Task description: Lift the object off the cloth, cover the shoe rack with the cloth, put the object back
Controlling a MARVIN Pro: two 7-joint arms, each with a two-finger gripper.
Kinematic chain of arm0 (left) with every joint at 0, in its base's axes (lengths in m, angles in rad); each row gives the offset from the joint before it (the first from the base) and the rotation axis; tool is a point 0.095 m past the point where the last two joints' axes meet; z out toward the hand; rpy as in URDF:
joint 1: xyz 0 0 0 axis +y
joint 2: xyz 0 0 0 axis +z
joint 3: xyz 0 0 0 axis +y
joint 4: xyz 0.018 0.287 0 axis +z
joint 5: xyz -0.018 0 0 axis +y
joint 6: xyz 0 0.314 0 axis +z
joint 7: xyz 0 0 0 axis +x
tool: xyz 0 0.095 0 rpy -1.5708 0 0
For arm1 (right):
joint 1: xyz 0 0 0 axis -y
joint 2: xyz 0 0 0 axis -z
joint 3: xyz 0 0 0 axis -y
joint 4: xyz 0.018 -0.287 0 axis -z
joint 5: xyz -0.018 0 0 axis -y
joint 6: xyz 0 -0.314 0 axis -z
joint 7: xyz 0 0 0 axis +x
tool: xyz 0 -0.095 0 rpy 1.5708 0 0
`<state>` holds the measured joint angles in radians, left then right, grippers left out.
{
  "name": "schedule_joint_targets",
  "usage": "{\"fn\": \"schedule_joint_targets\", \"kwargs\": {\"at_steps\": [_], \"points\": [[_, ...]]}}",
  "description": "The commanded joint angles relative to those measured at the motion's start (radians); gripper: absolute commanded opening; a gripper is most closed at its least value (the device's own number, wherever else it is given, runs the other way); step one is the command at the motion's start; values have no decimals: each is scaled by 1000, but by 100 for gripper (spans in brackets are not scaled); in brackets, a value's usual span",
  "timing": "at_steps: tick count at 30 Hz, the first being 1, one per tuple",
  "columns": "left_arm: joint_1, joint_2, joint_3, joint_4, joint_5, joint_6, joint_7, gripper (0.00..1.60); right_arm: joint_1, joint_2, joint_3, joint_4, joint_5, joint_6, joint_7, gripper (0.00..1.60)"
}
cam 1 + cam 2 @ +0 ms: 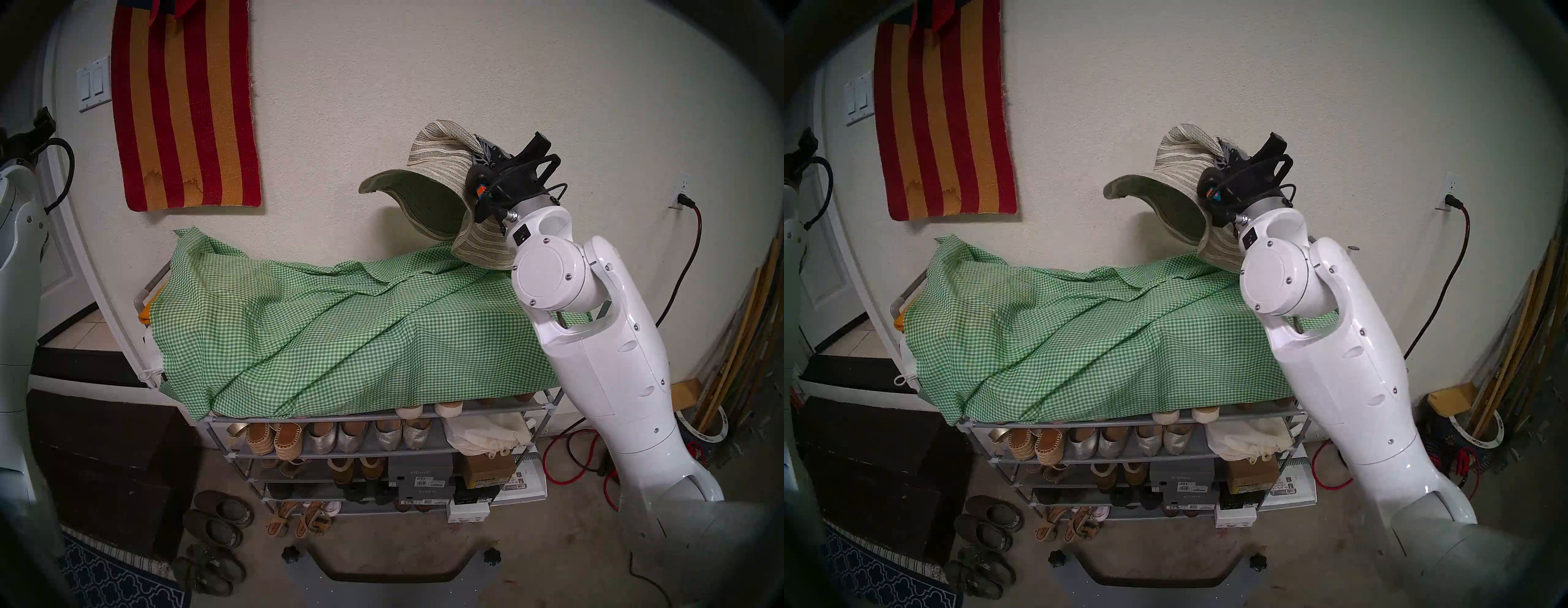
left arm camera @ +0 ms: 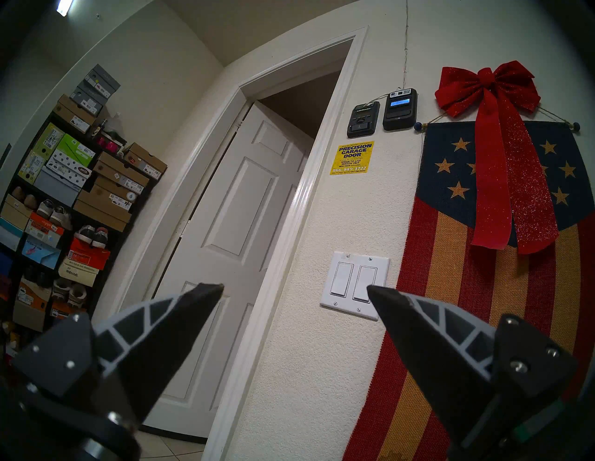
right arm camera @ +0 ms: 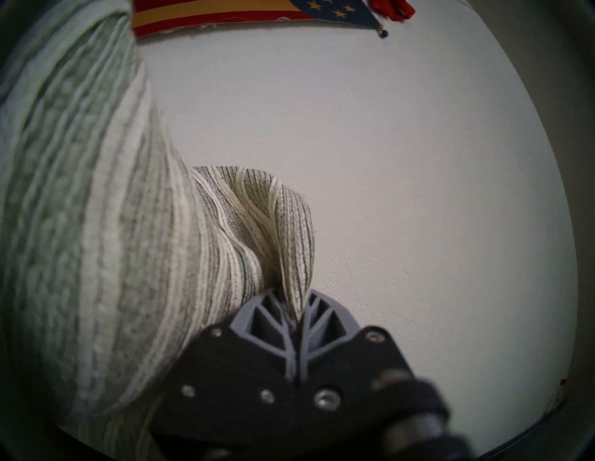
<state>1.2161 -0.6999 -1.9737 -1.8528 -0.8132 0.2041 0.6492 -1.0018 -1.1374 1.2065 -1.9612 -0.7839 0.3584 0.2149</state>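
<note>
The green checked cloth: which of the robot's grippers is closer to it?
Right. The right gripper holds the hat just above the cloth; the left gripper points at the wall, far left.

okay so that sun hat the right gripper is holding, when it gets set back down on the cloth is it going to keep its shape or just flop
Probably flop: the hat already sags and folds around the right gripper, its brim drooping. It seems light, since a pinch on bunched weave carries it. It should settle softly on the cloth, though perhaps lopsided.

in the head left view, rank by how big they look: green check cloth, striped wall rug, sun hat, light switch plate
1. green check cloth
2. striped wall rug
3. sun hat, held nearer the camera, so unsure against the rug
4. light switch plate
</note>
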Motion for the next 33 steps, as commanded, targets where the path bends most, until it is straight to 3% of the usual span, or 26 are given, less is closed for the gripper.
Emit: {"fn": "schedule_joint_targets", "kwargs": {"at_steps": [1,13,16,28,33], "points": [[-1,1,2,2,0,3,1,160,64,106,34,-52,-36,-4,111,0],[-1,2,2,2,-1,4,2,160,67,265,141,-165,-54,-13,374,0],[-1,2,2,2,-1,4,2,160,79,270,166,-171,-55,-13,399,0],[-2,2,3,2,-1,5,3,160,69,285,215,-177,-86,-28,416,0],[-2,2,3,2,-1,5,3,160,22,237,242,-178,-97,-2,335,0]]}}
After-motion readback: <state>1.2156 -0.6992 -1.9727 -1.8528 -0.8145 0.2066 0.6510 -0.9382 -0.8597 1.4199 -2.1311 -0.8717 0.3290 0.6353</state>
